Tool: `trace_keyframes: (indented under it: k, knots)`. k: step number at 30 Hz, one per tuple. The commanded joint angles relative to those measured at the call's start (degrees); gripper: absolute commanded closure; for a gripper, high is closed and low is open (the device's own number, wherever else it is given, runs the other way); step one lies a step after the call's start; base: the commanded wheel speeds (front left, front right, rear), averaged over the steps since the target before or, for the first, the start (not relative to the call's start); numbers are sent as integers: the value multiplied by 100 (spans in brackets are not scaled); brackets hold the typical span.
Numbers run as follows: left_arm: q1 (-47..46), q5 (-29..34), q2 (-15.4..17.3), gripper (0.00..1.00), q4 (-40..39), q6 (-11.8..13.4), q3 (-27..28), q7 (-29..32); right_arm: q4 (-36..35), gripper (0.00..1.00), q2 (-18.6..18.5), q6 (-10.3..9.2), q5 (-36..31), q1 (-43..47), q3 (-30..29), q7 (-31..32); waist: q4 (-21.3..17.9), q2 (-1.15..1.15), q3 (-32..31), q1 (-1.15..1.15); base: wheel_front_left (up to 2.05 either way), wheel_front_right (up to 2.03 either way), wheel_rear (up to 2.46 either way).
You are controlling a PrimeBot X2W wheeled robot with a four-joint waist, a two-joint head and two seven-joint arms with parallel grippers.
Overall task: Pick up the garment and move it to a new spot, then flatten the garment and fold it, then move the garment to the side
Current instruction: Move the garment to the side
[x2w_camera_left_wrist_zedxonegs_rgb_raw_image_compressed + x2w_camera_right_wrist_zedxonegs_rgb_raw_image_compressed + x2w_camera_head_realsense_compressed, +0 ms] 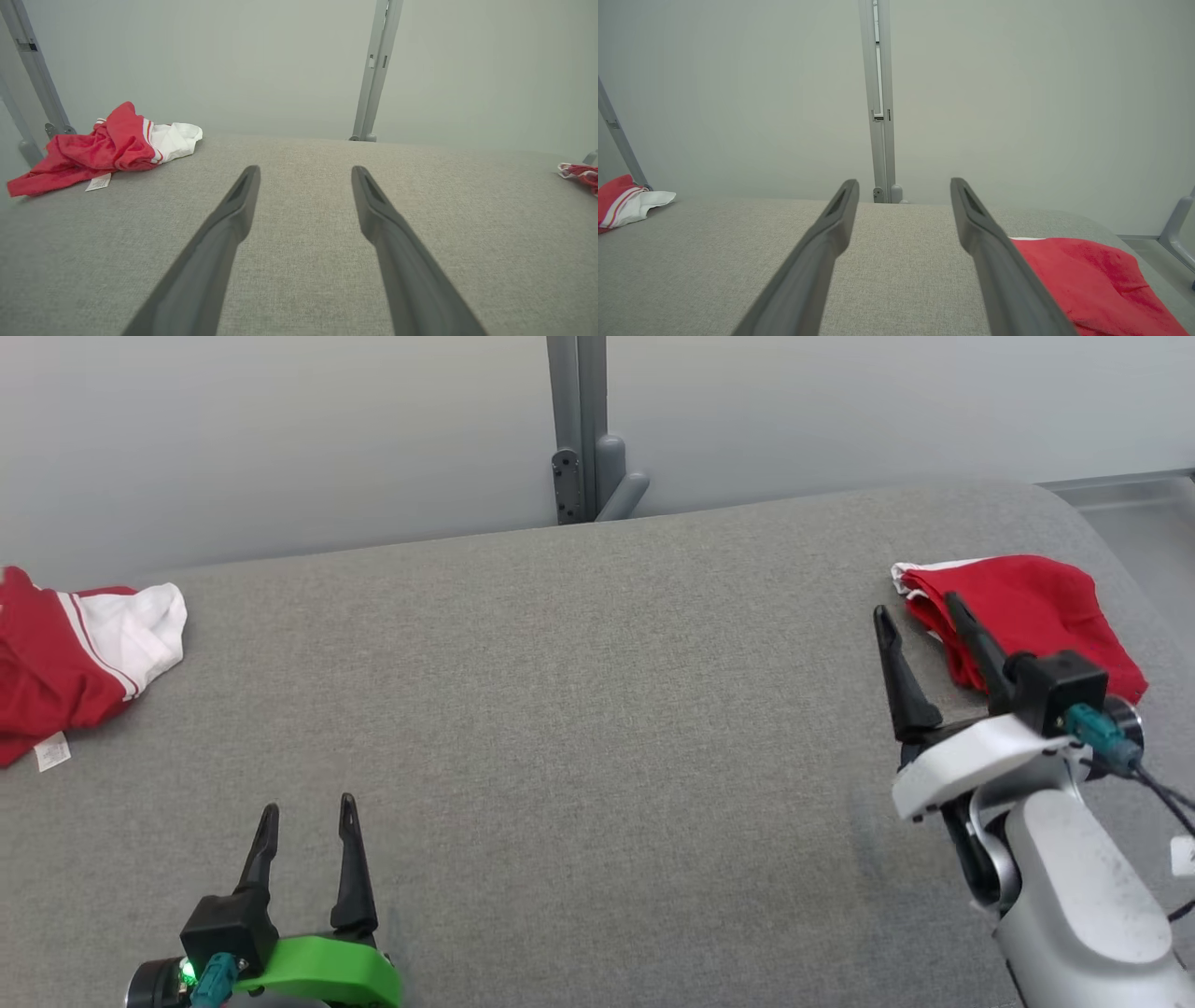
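Right end effector [915, 605] gapes just beside folded red garment [1036, 597].

Looks like a lab test cell: bare pale wall panels [233, 56] and a grey metal frame post [376, 70] ahead of the left claw [306, 170], beyond a grey cloth-covered surface [490, 210].

A table [597, 756] covered in grey woven cloth spreads before me, its far right corner rounded. Behind its far edge rises a plain, pale wall [280, 429]. At the middle of that edge a grey metal post [577, 420] stands upright against the wall, a short angled brace [624, 495] at its foot. At the far left I see a second post [38, 70], leaning.
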Motion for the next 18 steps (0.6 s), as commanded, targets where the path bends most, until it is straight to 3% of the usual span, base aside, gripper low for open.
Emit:
trace_keyframes:
  k: [1,9,18]
  knots:
    - [135,32,-19,0,-34,10,44,-15,-223,0,186,-10,-168,373,-149,-16,108,18,-89,0,0,0,0]
    - [389,94,-88,0,-169,-45,204,-16,-1220,0,822,-10,-975,1505,-654,-17,174,18,-48,0,0,0,0]
    - [445,151,-151,0,-197,-26,383,-16,-1709,0,954,-10,-866,2035,-812,-17,199,18,1,0,0,0,0]
